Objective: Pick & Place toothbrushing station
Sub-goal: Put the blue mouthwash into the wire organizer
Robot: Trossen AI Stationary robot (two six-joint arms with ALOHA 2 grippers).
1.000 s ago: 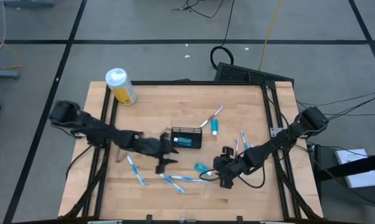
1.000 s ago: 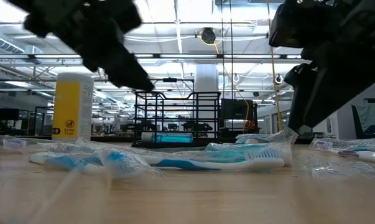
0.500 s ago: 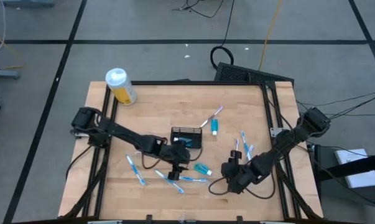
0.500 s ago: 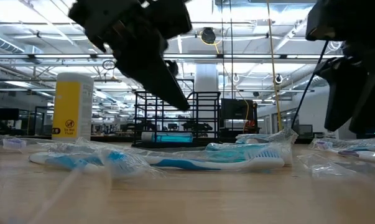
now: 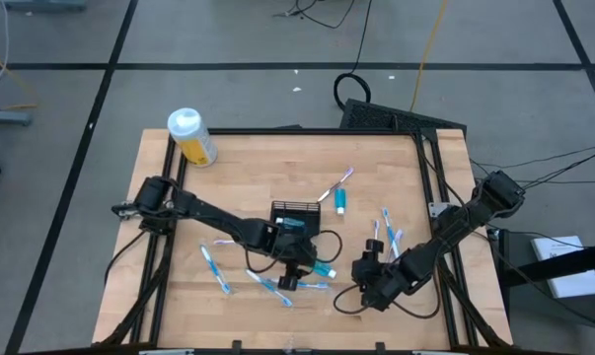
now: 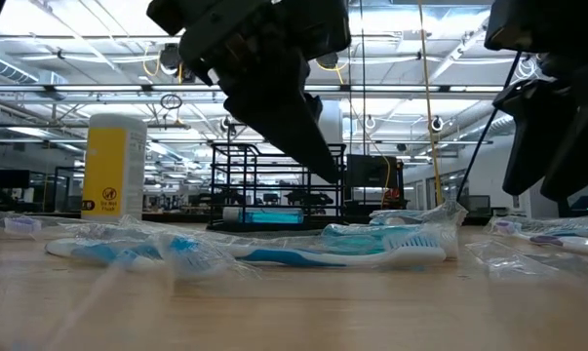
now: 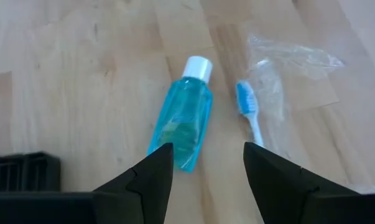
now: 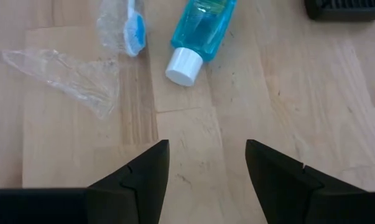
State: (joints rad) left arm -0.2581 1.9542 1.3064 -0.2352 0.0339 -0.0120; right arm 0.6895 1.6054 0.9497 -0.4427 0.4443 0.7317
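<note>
My left claw [image 7: 203, 163] hangs open and empty over the teal tube [image 7: 181, 122] beside the basket [image 5: 296, 218]; risk, probably: closing off-centre squirts the tube toward the wrapped toothbrush [image 7: 250, 113].

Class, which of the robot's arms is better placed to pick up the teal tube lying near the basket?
Probably the left: its open hand hangs right over the teal tube, fingers straddling it. The right hand is open too, but farther off.

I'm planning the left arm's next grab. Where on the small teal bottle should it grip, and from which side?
Probably across the flat mid-body of the teal bottle, coming from above. It lies flat on the table between the open fingers of the left gripper, long axis in line with them; its white cap end looks narrower.
</note>
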